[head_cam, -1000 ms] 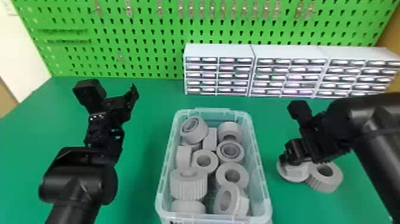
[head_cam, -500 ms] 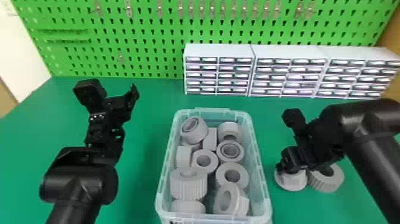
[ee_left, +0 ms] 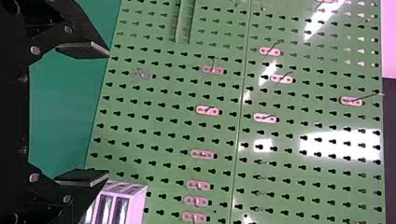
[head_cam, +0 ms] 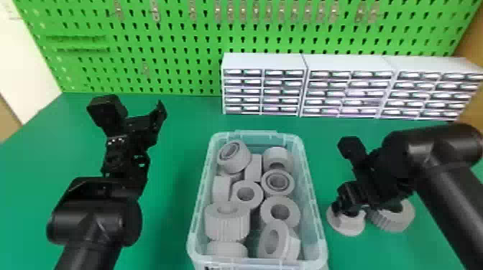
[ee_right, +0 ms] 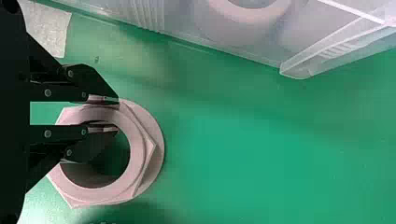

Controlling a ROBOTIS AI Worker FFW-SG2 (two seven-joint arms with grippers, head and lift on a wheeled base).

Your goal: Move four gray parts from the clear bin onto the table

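Gray part (head_cam: 349, 227) has shifted, wall clasped by right gripper (head_cam: 345, 211).

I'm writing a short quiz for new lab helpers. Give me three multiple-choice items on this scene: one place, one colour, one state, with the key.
1. The two gray parts outside the clear bin are:
A) left of it
B) right of it
C) behind it

2. The pegboard is:
A) green
B) blue
C) yellow

3. The left gripper is:
A) shut, empty
B) shut on a part
C) open, empty

Key:
1 B: both lie on the table on the bin's right.
2 A: the head view shows it green.
3 C: its fingers stand wide apart with no part between them.
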